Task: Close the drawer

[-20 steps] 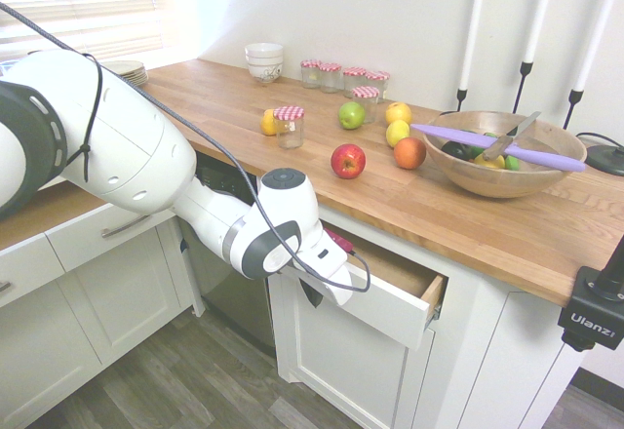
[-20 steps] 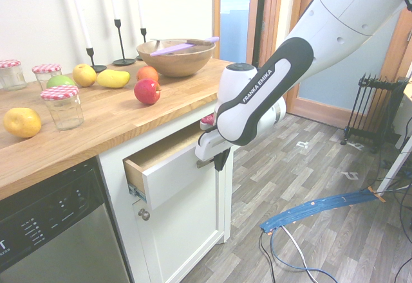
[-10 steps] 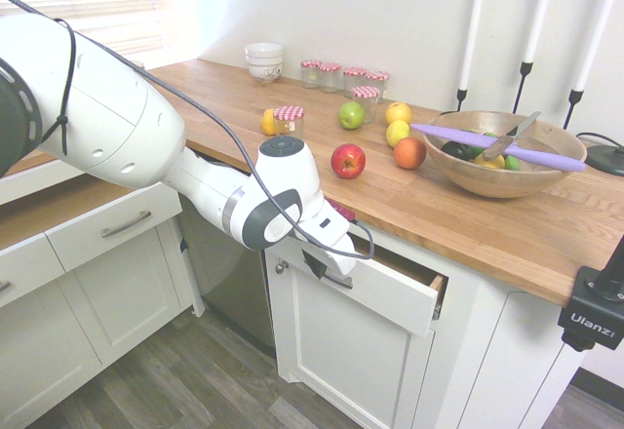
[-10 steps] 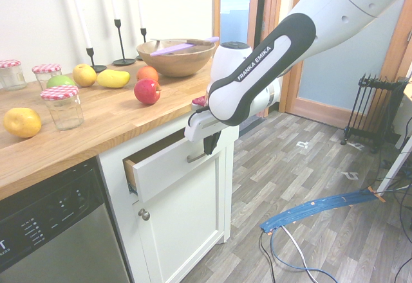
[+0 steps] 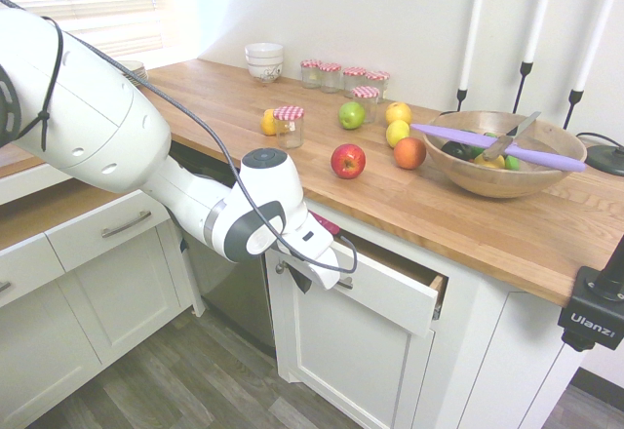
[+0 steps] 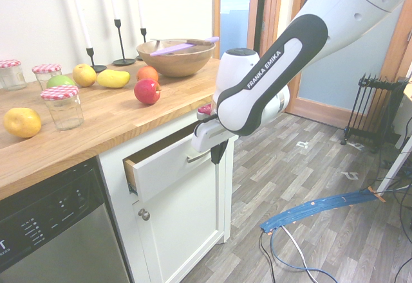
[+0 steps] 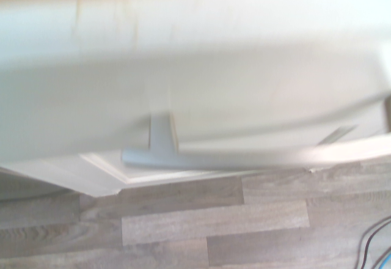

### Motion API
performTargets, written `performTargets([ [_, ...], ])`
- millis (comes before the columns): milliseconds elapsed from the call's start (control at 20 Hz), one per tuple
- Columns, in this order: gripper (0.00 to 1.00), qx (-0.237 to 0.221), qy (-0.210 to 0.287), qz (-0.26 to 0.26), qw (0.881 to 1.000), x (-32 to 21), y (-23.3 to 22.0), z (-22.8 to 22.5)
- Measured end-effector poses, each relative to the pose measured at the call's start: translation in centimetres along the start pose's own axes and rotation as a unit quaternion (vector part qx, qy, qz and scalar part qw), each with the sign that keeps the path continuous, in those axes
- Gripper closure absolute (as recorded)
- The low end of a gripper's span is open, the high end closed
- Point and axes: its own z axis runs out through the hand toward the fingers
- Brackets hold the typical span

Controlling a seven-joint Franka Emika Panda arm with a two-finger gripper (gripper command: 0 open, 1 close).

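The drawer (image 5: 395,299) stands a little way out under the wooden countertop, its white front (image 6: 168,167) tilted toward the room and a strip of plywood interior (image 5: 398,265) showing. Its silver bar handle (image 6: 197,157) runs across the front; the wrist view shows that handle (image 7: 244,157) blurred and close, with floorboards beyond it. My gripper (image 5: 299,279) hangs in front of the drawer's front near one end of the handle, dark fingers (image 6: 217,154) pointing down and shut on nothing. Whether they touch the front I cannot tell.
A white panelled cabinet door (image 5: 346,361) sits under the drawer, a dishwasher (image 6: 55,231) beside it. On the countertop (image 5: 468,219) are a red apple (image 5: 348,160), jars (image 5: 289,125), other fruit and a wooden bowl (image 5: 512,151). Narrower white drawers (image 5: 107,226) stand nearby.
The drawer went from far out to only slightly out in the first half second. Since then it has stayed put, and my gripper has drawn back a little from its front.
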Motion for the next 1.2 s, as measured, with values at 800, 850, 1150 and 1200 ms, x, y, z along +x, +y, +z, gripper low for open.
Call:
performTargets([
  [800, 1.0, 0.011, 0.03, 0.003, 0.999, 6.2, -3.4, 2.4],
  [850, 1.0, 0.012, 0.031, 0.003, 0.999, 6.5, -3.7, 2.1],
  [1150, 1.0, 0.016, 0.034, 0.002, 0.999, 7.3, -4.6, 1.7],
  [1200, 1.0, 0.016, 0.034, 0.002, 0.999, 7.3, -4.6, 1.7],
])
